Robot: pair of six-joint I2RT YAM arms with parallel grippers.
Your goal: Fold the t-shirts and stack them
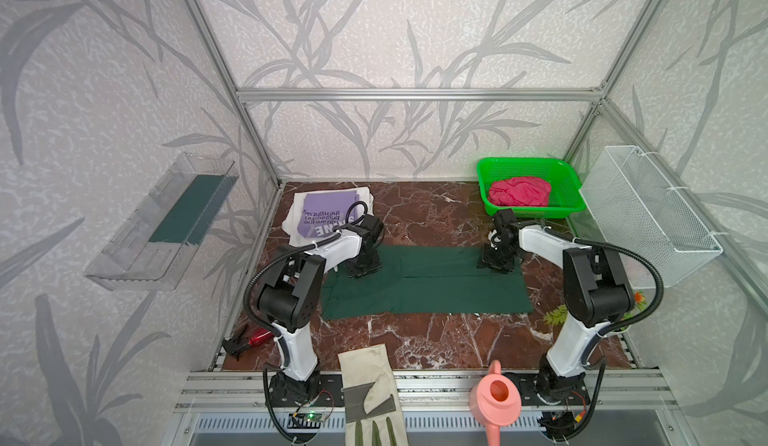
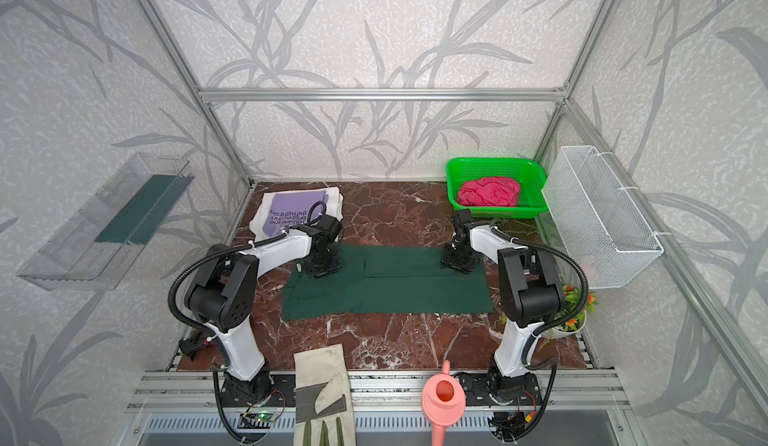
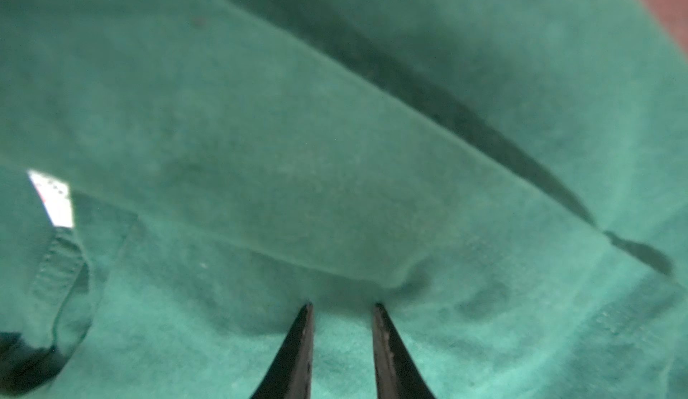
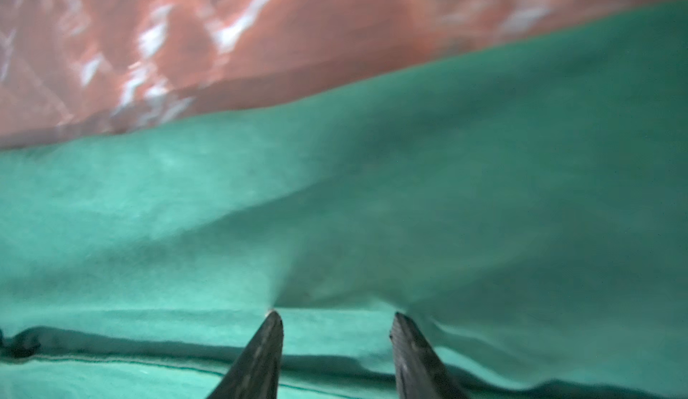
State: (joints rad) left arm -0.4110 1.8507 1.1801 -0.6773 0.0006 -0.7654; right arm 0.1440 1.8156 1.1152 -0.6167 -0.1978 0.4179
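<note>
we find the dark green t-shirt (image 1: 428, 286) lying flat, partly folded, mid-worktop (image 1: 436, 340). the left claw (image 3: 342, 306) and the right claw (image 4: 335, 315) stand well in from its far edge, one at each end, fingers parted, tips against the cloth. the lilac t-shirt (image 1: 320, 213) rests on the white t-shirt (image 1: 291, 223) at far left. the pink-red t-shirt (image 1: 519, 192) sits crumpled in the green basket (image 1: 523, 160).

The dark green cotton t-shirt (image 1: 424, 294) is soft matt cloth with a fine fuzzy nap. The red-brown marble-look bench (image 1: 415, 340) with white veins is smooth and slightly glossy. The bright green plastic basket (image 1: 566, 190) is perforated and shiny; the crumpled pink-red cloth t-shirt (image 1: 519, 191) in it is matt. The white wire-mesh metal basket (image 1: 648, 215) looks painted. The near salmon-pink plastic watering can (image 1: 494, 402) is smooth.
</note>
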